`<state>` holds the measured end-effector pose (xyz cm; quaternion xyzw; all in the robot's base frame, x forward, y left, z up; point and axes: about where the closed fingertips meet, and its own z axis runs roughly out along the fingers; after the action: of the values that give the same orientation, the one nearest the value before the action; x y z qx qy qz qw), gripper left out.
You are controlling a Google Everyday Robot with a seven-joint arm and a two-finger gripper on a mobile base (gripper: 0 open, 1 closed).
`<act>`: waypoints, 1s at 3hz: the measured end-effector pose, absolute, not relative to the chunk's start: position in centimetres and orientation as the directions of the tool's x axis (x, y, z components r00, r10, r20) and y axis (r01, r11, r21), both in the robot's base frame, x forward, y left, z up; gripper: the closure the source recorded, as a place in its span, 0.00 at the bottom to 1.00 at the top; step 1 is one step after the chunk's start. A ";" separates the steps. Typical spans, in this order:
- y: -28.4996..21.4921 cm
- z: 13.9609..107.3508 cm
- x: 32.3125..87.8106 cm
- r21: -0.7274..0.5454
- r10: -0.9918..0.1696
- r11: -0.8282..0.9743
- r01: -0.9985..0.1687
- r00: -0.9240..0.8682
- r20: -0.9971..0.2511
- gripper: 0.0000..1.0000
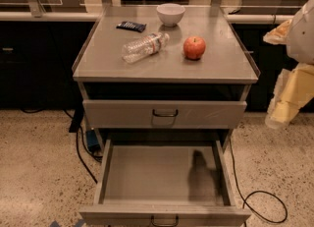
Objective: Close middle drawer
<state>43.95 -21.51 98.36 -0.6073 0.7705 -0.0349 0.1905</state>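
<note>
The middle drawer (pixel 162 174) of a grey metal cabinet is pulled far out toward me. Its plain grey floor is empty, with a dark shadow on the right side. Its small dark bail handle (pixel 164 220) shows at the bottom edge of the view. The matching drawer front above it (pixel 164 114) is shut. My gripper (pixel 287 100) hangs at the far right, pale yellow and white. It is beside the cabinet, level with the upper drawer front, and touches nothing.
The cabinet top (pixel 221 66) holds a white bowl (pixel 170 14), a red apple (pixel 195 47), a lying plastic bottle (pixel 144 46) and a small dark packet (pixel 131 26). Black cables (pixel 255 196) lie on the speckled floor on both sides. Dark counters stand behind.
</note>
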 end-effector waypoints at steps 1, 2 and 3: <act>-21.0 92.7 44.6 -0.232 -0.926 0.279 -0.932 -0.197 -0.323 0.00; -20.0 82.5 46.3 -0.150 -0.905 0.312 -0.938 -0.245 -0.347 0.00; -19.3 75.0 48.3 -0.129 -0.884 0.354 -0.926 -0.287 -0.368 0.00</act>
<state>48.33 -19.26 74.99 -0.5657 0.8002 0.0548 0.1914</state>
